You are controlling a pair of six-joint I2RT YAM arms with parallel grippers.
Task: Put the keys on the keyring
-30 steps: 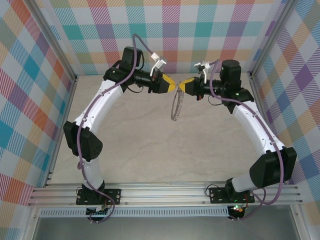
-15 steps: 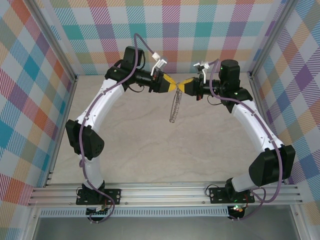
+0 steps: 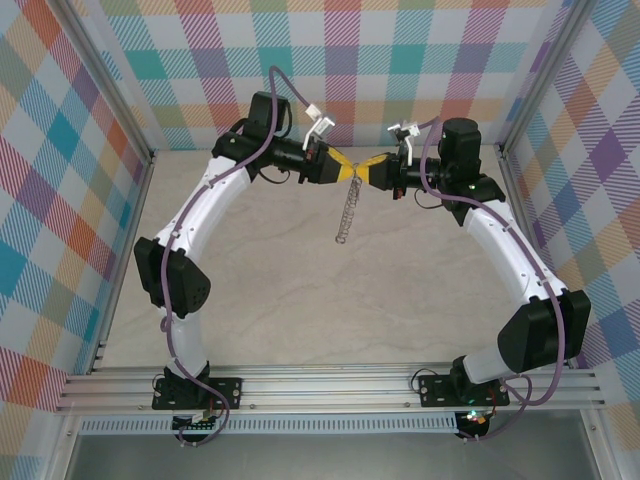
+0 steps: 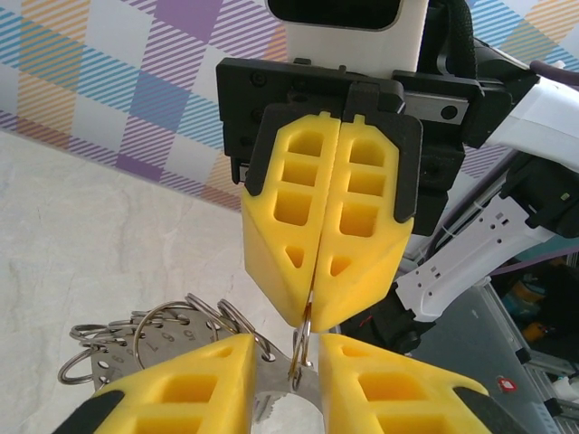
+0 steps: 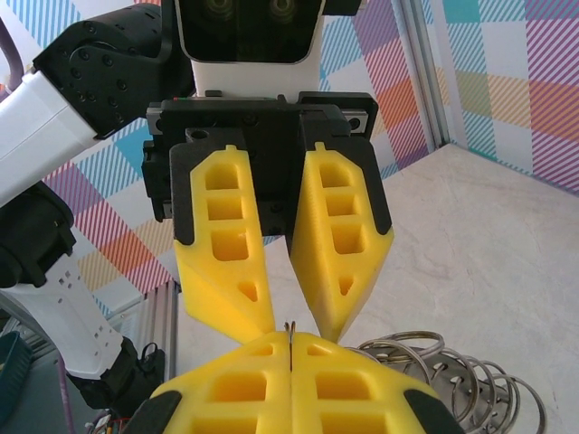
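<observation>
Two arms (image 3: 205,210) meet above the pale marbled bench (image 3: 280,300), ringed by pastel plaid walls (image 3: 420,60). The right pincer (image 3: 367,172) pinches the dangling keyring (image 3: 345,215); the left pincer (image 3: 351,172) is narrowly parted around its top loop.

Marbled table (image 3: 300,290), plaid walls (image 3: 400,60)

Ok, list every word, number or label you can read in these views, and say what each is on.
No text reads clearly.
Stamped characters on a round metal tag among the keyring loops: too blurred to read.
Small red sticker at the left wrist view's lower right: mark too small to read.
</observation>
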